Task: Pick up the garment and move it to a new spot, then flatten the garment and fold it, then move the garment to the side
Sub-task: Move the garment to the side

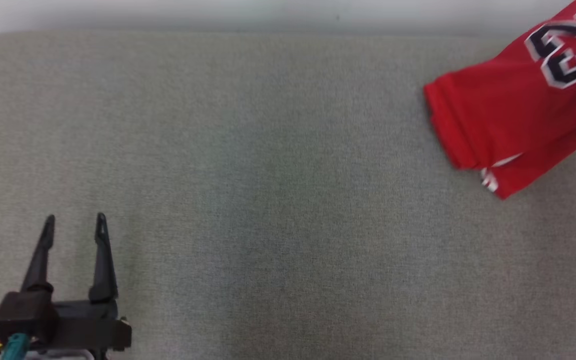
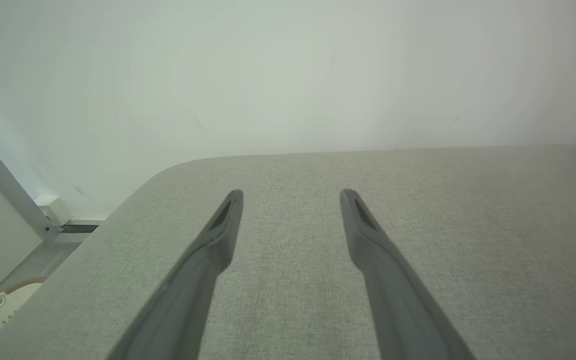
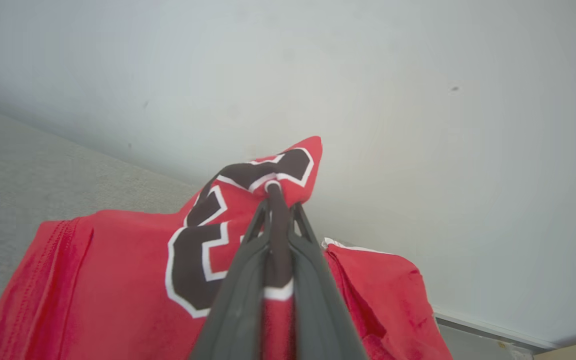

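My right pincer (image 3: 274,192) is clenched on the red jersey with the black, white-edged number (image 1: 508,115), a pinch of the printed cloth bunched between the two dark fingers and lifted into a small peak. The rest of the jersey lies on the grey fabric-covered worktop (image 1: 268,200) at its far right corner, well apart from my left pincer (image 1: 74,224), which hangs released with jaws wide over the near left part, holding nothing. The jersey lies in doubled layers with hems stacked along one edge, not spread flat. I cannot tell from this whether it is a rumpled heap just picked up or a finished fold going to the side. If the former, moving, flattening, folding and setting aside all remain; if the latter, only the putting down.
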### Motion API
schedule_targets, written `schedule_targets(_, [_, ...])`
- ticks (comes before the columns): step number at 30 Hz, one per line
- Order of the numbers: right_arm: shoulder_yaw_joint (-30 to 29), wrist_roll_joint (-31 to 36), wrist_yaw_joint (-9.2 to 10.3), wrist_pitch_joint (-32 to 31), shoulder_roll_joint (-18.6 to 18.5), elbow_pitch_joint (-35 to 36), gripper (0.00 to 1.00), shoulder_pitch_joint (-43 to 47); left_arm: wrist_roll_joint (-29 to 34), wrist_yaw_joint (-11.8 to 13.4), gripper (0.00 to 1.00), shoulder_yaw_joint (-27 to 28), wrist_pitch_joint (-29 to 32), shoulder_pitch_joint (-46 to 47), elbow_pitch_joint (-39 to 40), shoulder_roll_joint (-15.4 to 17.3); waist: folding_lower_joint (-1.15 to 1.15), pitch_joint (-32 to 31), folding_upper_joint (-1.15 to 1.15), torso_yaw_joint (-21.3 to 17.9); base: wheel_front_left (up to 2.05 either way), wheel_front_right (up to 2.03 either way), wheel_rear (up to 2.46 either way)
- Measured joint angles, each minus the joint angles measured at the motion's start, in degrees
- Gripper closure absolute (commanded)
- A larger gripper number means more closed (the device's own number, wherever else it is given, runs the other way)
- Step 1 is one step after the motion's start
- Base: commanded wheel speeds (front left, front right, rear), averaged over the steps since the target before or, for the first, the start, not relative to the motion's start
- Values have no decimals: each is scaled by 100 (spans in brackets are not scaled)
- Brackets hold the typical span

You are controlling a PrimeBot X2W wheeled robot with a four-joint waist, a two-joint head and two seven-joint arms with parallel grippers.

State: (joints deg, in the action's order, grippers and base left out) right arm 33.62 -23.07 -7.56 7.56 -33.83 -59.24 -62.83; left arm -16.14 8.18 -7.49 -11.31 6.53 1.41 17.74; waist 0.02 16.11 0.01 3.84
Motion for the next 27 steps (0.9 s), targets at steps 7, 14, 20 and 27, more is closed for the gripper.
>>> schedule_targets(7, [162, -55, 0, -203, -662, -46, 100, -694, 137, 129, 0, 201, 189, 65, 651, 330, 0, 562, 0, -139, 0, 0, 0])
schedule_targets(14, [387, -52, 0, -361, -1088, -221, 100, -1241, 224, 247, 0, 455, 445, 52, 1319, 657, -1, 1037, 0, -297, 0, 0, 0])
schedule_targets(20, [492, 122, 0, -454, -1330, -530, 100, -1805, 304, 301, 0, 622, 688, 31, 1824, 903, -1, 1387, 0, -416, 0, 0, 0])
schedule_targets(27, [453, 426, 0, -268, -1558, -948, 100, -2340, 328, 393, 0, 850, 792, -116, 2234, 1074, -1, 1710, 0, -543, 0, 0, 0])
